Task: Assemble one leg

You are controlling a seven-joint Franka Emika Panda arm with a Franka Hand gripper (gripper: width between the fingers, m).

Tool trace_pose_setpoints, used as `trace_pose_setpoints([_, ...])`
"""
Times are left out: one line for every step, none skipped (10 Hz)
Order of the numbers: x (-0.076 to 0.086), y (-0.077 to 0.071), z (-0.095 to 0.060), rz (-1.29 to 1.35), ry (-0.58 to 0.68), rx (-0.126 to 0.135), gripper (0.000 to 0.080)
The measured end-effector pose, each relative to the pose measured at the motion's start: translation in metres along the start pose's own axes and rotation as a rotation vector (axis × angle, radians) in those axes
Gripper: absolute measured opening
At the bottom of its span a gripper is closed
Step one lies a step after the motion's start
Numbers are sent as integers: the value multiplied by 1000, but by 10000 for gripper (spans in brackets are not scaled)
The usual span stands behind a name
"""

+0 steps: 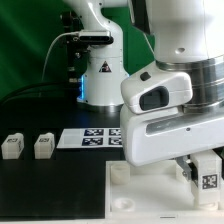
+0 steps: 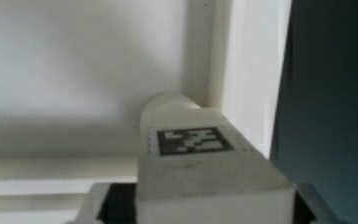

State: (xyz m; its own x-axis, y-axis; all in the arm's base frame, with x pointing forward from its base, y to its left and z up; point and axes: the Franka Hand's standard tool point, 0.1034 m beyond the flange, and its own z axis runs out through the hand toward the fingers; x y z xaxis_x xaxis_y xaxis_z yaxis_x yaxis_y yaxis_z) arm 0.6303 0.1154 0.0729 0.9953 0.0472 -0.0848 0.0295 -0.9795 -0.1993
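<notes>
My gripper (image 1: 203,170) is shut on a white leg (image 1: 208,176) with a black-and-white tag on its face. It holds the leg upright over the right part of the large white tabletop (image 1: 150,200). In the wrist view the leg (image 2: 197,145) stands between the jaws of the gripper (image 2: 197,200), its tip close to the tabletop's (image 2: 87,80) edge and corner. I cannot tell whether the tip touches the tabletop. Two more legs (image 1: 12,146) (image 1: 43,146) lie on the black table at the exterior view's left.
The marker board (image 1: 88,138) lies flat on the table behind the tabletop. The robot's white base (image 1: 100,70) stands at the back. The black table (image 2: 336,80) shows beside the tabletop's edge in the wrist view.
</notes>
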Motion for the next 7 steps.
trace_pose_setpoints([4, 1, 0, 195, 39, 9, 299])
trace_pose_setpoints([2, 1, 0, 452, 74, 12, 299])
trace_pose_setpoints([-1, 1, 2, 628, 80, 32, 300])
trace_pose_setpoints([2, 0, 2, 893, 92, 96, 300])
trace_pose_setpoints([1, 0, 2, 1018, 86, 113, 300])
trace_pose_setpoints([1, -1, 3, 1108, 81, 118, 300])
trace_pose_setpoints([1, -3, 3, 1196, 74, 127, 300])
